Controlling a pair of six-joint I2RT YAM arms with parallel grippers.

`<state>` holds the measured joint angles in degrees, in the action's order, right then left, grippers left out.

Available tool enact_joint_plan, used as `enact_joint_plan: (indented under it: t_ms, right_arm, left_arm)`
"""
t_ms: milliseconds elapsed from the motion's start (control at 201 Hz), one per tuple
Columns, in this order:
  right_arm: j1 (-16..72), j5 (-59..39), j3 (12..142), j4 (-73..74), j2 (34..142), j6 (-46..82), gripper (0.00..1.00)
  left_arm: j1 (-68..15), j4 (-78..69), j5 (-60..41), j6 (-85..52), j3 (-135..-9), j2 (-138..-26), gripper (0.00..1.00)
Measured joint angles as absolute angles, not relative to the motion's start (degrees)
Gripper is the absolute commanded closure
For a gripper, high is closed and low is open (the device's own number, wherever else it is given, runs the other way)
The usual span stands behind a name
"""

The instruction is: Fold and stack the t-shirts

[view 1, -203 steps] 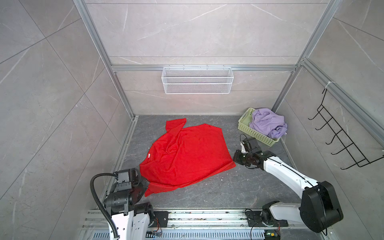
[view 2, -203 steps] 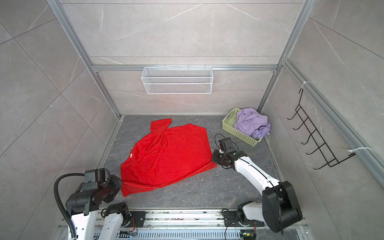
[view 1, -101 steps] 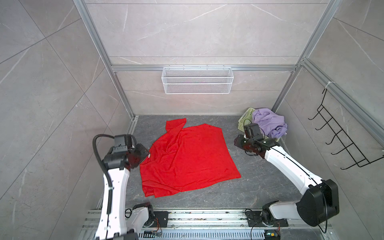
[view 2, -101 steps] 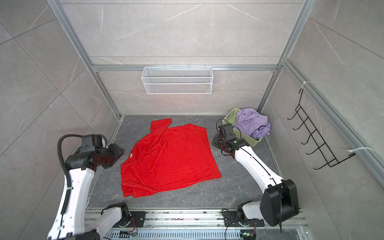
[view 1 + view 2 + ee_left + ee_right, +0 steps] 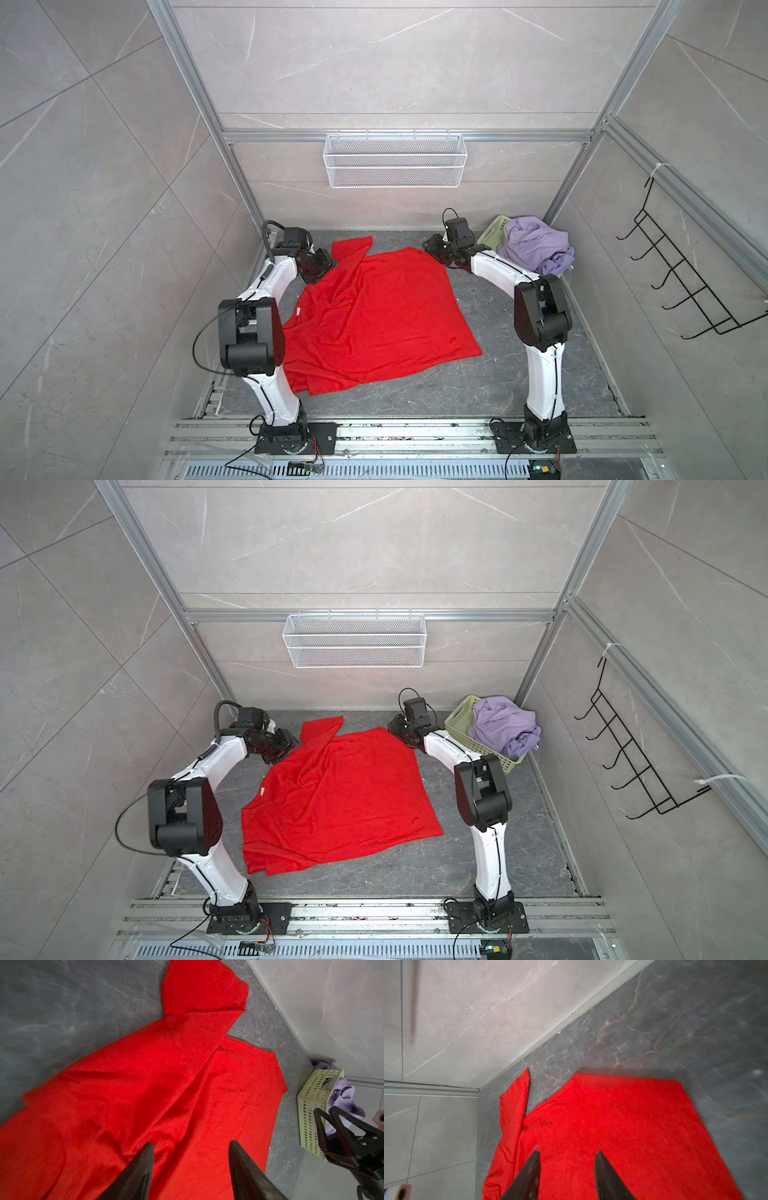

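Only both top views show the neck label [image 5: 298, 309].

Dark grey marble floor [image 5: 519, 374], pale tiled walls [image 5: 395, 62], wire shelf [image 5: 395, 166]

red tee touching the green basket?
Apart. The left wrist view shows a strip of bare grey floor between the red tee and the green basket.

Bare desk [image 5: 490, 386] lies open along the near edge and to the right of the red tee [image 5: 374, 316]. The green basket [image 5: 461, 725], heaped with the lilac tee [image 5: 505, 725], fills the far right corner, just beside the right tool [image 5: 395, 728]; walls [image 5: 395, 83] close three sides.
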<state>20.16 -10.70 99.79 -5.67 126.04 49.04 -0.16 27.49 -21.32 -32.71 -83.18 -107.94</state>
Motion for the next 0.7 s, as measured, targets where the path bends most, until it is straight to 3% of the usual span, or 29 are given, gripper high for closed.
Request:
enact_joint_plan:
  t_ms: [189,423,697]
  right_arm:
    - [20.78,-12.71,112.79,-5.45,138.28,52.6,0.57]
    - [22.06,-12.23,127.15,-11.31,148.9,54.13,0.59]
    - [23.05,-9.37,129.62,-19.2,150.87,54.26,0.59]
  left_arm:
    - [-0.23,25.06,-21.15,-34.68,-88.66,-118.37,0.4]
    - [-0.1,23.59,-18.92,-36.64,-91.26,-123.07,0.4]
    - [2.61,23.05,-15.55,-39.42,-89.34,-123.26,0.41]
